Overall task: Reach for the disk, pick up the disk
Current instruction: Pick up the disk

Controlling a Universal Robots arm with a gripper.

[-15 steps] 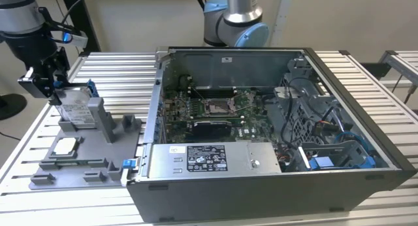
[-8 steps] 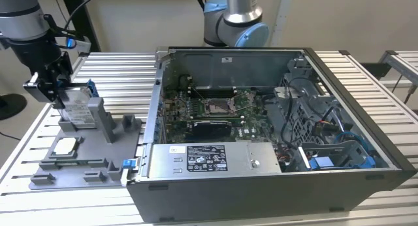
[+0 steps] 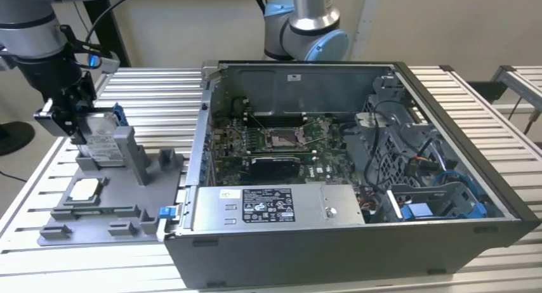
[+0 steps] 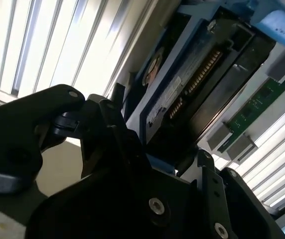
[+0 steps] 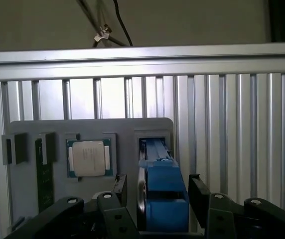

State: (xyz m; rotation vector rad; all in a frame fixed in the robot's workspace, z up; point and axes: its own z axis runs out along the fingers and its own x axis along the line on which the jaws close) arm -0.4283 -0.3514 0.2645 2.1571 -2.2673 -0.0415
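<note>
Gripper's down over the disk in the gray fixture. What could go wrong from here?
1. The gripper straddles the disk, which stands on edge in a slot of the gray fixture. A tilted lift might jam the disk in the slot and drag the fixture along.
2. The chip lies in a pocket beside that slot, so a jolt to the fixture could knock it out.

Pretty plain room tbh. A cream wall (image 3: 440, 20) runs along the back, softly and evenly lit, no hard shadows. Everything sits on a big table (image 3: 144, 90) of ribbed aluminium slats that catch the light. A 2nd slatted table (image 3: 523, 84) stands near it at the exterior view's right. In the first wrist view, black cables (image 5: 102, 34) hang against that wall.
</note>
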